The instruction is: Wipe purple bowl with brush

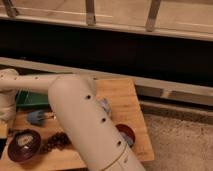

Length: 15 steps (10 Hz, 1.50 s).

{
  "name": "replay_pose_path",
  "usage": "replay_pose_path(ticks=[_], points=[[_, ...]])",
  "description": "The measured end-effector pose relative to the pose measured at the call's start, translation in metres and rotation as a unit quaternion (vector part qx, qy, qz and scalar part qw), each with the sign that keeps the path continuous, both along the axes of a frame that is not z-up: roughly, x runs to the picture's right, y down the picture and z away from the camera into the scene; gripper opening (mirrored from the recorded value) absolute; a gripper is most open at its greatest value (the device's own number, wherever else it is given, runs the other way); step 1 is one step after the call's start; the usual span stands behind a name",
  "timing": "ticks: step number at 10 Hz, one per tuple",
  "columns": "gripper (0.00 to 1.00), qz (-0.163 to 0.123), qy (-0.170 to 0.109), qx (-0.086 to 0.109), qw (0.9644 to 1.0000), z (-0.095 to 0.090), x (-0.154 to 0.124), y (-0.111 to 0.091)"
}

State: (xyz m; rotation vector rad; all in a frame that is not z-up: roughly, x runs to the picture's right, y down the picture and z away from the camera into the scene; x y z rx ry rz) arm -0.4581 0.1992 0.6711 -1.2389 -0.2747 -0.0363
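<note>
My worry is a blind descent: my own arm (85,125) blocks much of the table (122,97), so I may clip the purple bowl (23,145) at seven o'clock and tip it. My gripper (4,131) hangs at nine o'clock, just above the bowl; I see a blue brush on the table.

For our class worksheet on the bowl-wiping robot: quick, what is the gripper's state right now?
Gripper: at the far left edge, above the wooden table and just left of the purple bowl; its state cannot be told.
</note>
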Motion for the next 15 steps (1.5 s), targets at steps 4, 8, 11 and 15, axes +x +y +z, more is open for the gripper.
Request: replay_pose_path(ticks=[4,8,11,15], points=[[0.0,0.007,0.041,-0.021,0.9989,-0.01,0.048,0.019],[0.0,0.011,0.047,-0.001,0.9989,-0.001,0.062,-0.003],[0.0,-0.005,0.009,0.015,0.9998,0.007,0.017,-0.025],[0.0,-0.046,-0.04,0.014,0.998,0.004,-0.056,-0.024]])
